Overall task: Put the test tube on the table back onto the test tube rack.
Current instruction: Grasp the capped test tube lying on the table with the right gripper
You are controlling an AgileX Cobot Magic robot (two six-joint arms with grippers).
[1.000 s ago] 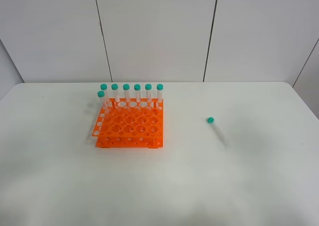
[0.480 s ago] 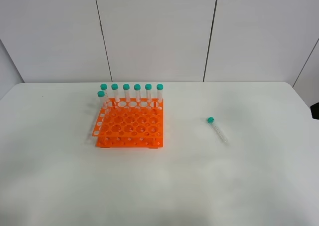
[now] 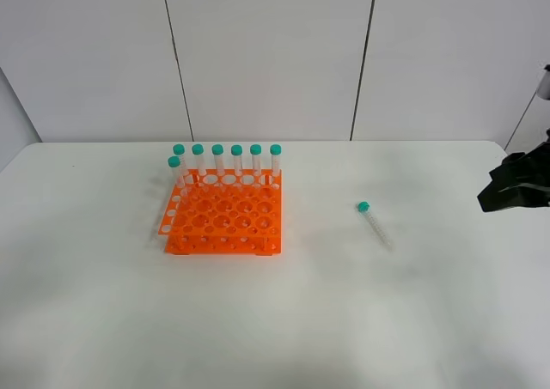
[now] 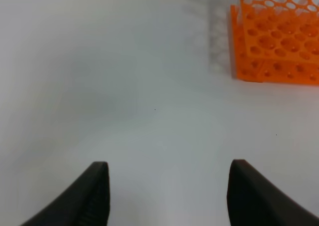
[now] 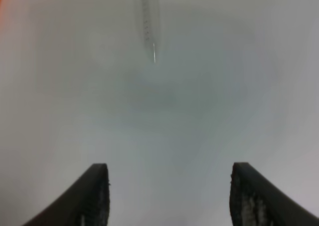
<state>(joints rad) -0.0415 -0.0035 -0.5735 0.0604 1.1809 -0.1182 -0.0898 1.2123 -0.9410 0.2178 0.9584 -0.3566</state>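
One orange test tube rack (image 3: 225, 221) is counted, on one white table (image 3: 284, 320). Seven capped tubes (image 3: 236, 150) are tallied standing in it, six in the back row and one more in front. One test tube (image 3: 375, 226) is spotted lying loose, so eight tubes are counted altogether. Two grippers are noted: the left gripper (image 4: 167, 196) and the right gripper (image 5: 169, 196).

test tube (image 5: 148, 21): blurred, cap cut off | test tube rack (image 4: 274, 51): cropped | right arm (image 3: 518, 185): cropped
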